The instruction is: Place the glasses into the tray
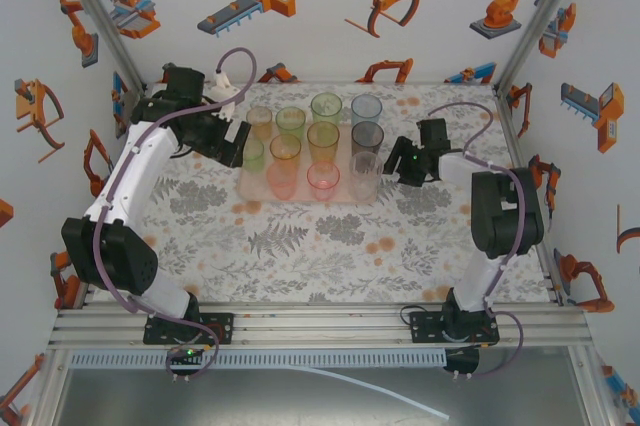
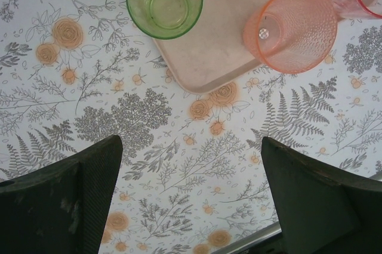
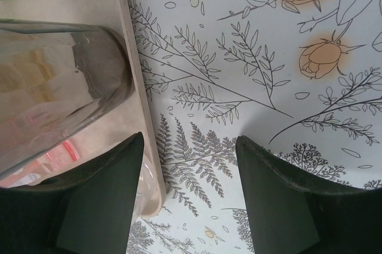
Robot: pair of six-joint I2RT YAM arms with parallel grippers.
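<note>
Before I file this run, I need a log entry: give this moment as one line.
tray: eleven tumblers on it | left gripper: open, empty, over floral tabletop | right gripper: open, empty, beside clear tumbler

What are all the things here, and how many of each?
glasses: eleven; green, amber, orange, pink, blue, grey, clear; standing in rows on the tray.
tray: one; pale pink; back middle of the table.
table: one; white with grey leaves and orange flowers; under everything.
walls: white with orange robot pictures; around the table.
arms: two; black and white; bolted at the near edge.
left pincer: black; open; left of the tray.
right pincer: black; open; at the tray's right edge, by the clear glass.
</note>
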